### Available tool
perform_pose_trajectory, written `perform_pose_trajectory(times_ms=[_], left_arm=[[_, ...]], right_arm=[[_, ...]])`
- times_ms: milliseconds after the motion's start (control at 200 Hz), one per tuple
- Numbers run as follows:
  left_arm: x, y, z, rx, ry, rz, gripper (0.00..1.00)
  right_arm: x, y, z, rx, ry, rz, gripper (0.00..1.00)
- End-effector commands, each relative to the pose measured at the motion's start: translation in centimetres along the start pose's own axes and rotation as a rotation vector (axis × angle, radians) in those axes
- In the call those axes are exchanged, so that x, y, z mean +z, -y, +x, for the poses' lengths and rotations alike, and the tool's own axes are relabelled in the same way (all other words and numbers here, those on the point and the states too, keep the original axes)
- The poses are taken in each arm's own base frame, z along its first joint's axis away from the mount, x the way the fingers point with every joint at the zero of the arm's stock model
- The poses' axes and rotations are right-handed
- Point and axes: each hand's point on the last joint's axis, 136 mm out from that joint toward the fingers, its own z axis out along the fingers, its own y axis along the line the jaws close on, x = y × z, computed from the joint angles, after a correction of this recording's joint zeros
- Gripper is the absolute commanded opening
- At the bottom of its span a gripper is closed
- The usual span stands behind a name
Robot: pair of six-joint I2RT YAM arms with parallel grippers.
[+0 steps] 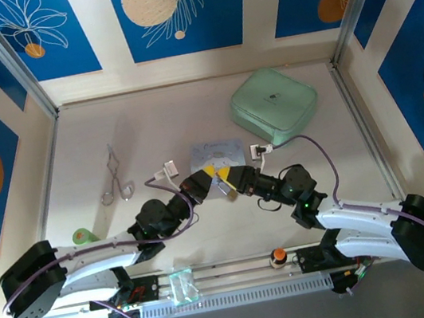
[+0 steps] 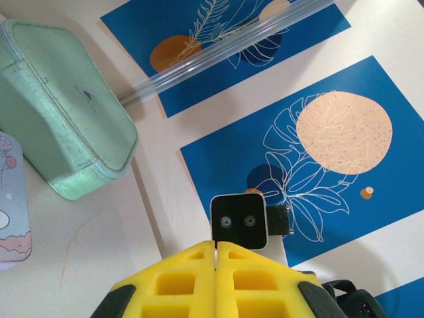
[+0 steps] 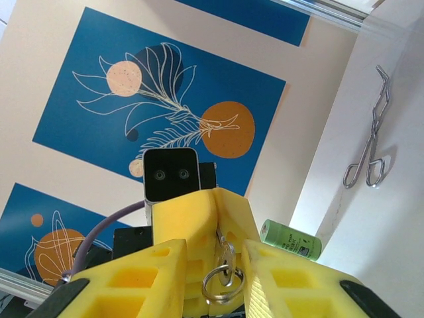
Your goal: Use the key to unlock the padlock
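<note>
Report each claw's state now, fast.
Left claw: shut, the key held between its fingers.
Right claw: partly open around the key; a firm grip cannot be told.

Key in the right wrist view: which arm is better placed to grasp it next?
Right, probably: the key and its ring sit between the right gripper's parted fingers, ready to be closed on. The left gripper is shut tight.

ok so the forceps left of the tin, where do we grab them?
Probably the slim shank of the forceps, between ring handles and tips, coming straight down with jaws closing across it. They lie flat on the table, rings toward the arms, so nothing stands proud to take from the side.
</note>
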Motion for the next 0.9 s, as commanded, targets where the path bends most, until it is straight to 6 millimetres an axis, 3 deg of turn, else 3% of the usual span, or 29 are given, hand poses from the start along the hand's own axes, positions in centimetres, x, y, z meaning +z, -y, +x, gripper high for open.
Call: perform_pose_trajectory(times_ms=[0,365,610,890], left_arm=[[0.0,0.9,-0.2,-0.033,0.019,0.045,0.0],[-0.3,-0.4,-0.2,-0.064,0.039,0.022,0.0],[0.0,-0.4,0.1,-0.077,0.035,0.031,0.0],[0.1,-0.4,0.1,-0.087,0.038,0.035,0.0]], right_arm=[[0.8,-1.8,-0.5,-0.028,0.015,-0.056,0.26],[0.4,-1.1,-0.6,-0.02,0.04,-0.03,0.13],[0.2,-0.8,-0.4,-0.019,0.04,-0.02,0.11],[-0.2,-0.5,-0.2,-0.015,0.039,-0.012,0.18]])
